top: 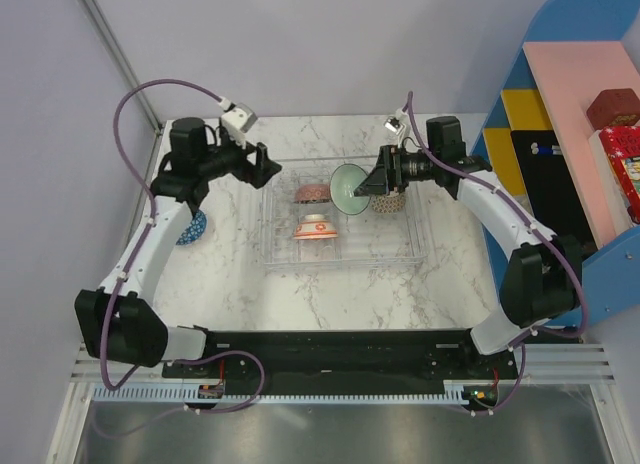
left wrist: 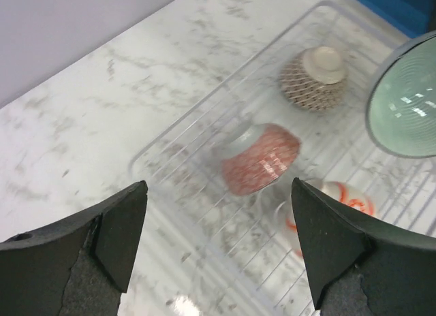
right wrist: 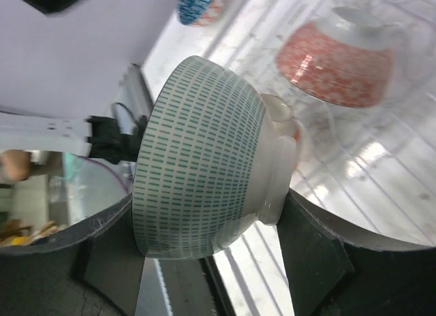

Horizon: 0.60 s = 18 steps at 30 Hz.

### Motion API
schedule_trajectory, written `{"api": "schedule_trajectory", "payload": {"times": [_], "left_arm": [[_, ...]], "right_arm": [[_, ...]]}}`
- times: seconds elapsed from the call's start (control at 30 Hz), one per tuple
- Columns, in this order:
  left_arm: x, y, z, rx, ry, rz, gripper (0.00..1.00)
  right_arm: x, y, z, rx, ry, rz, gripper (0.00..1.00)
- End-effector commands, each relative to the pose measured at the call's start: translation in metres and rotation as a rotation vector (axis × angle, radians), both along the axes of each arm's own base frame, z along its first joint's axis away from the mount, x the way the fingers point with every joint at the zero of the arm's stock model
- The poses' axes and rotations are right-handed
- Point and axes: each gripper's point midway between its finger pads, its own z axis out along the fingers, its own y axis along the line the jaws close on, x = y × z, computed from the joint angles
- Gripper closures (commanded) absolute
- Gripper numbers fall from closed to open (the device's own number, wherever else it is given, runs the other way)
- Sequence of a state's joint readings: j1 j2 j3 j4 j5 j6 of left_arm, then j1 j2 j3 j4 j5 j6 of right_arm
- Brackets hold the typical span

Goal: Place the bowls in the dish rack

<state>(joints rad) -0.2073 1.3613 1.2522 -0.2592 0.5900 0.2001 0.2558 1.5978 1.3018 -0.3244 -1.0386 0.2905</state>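
The clear dish rack [top: 400, 246] sits mid-table. In it are a red patterned bowl [top: 311, 192], a red-orange and white bowl [top: 313, 227] and a beige lattice bowl [top: 390, 203]. My right gripper [top: 372, 187] is shut on a pale green bowl [top: 349, 187], held on its side above the rack's far middle part; the right wrist view shows it [right wrist: 201, 159] clamped rim to foot. A blue bowl [top: 192, 227] lies on the table left of the rack, partly under my left arm. My left gripper [top: 268, 171] is open and empty over the rack's far left corner [left wrist: 177, 135].
A blue, yellow and pink shelf unit [top: 570, 134] stands at the right of the table. A wall post [top: 115, 54] rises at the far left. The black base rail [top: 330, 349] runs along the near edge.
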Motion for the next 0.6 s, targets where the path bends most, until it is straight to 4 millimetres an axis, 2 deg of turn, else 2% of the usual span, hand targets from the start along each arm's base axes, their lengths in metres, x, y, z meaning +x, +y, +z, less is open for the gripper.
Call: {"api": "schedule_trajectory", "payload": {"times": [0.0,0.03,0.1,0.17,0.2,0.23,0.3,0.33,0.37,0.43,0.47,0.57], "left_arm": [[0.001,0.073,-0.013,0.01,0.039,0.183,0.08],[0.0,0.084,-0.019,0.009,0.057,0.218,0.08],[-0.001,0.13,-0.041,0.03,0.11,0.361,0.08],[-0.005,0.155,-0.054,0.051,0.144,0.436,0.07],[-0.011,0.175,-0.065,0.061,0.177,0.489,0.07],[-0.014,0.184,-0.068,0.066,0.185,0.508,0.07],[-0.022,0.214,-0.075,0.079,0.199,0.611,0.07],[-0.026,0.223,-0.076,0.072,0.202,0.636,0.07],[-0.032,0.236,-0.082,0.05,0.218,0.671,0.07],[-0.038,0.243,-0.085,0.018,0.229,0.686,0.07],[-0.042,0.251,-0.093,0.008,0.247,0.713,0.07],[-0.046,0.264,-0.104,-0.017,0.258,0.765,0.07]], "right_arm": [[0.014,-0.034,-0.012,-0.276,-0.18,-0.108,1.0],[0.014,-0.04,-0.018,-0.315,-0.167,-0.135,1.0],[0.026,-0.059,-0.028,-0.444,-0.236,-0.204,1.0],[0.025,-0.066,-0.035,-0.517,-0.253,-0.222,1.0],[0.023,-0.07,-0.037,-0.553,-0.268,-0.228,1.0],[0.025,-0.079,-0.043,-0.621,-0.28,-0.251,1.0],[0.018,-0.079,-0.051,-0.688,-0.284,-0.235,1.0],[0.02,-0.086,-0.056,-0.749,-0.297,-0.259,1.0],[0.016,-0.082,-0.061,-0.785,-0.31,-0.247,1.0],[0.019,-0.091,-0.067,-0.884,-0.338,-0.286,1.0],[0.014,-0.085,-0.073,-0.915,-0.351,-0.266,1.0],[0.011,-0.087,-0.083,-1.036,-0.382,-0.272,1.0]]}}
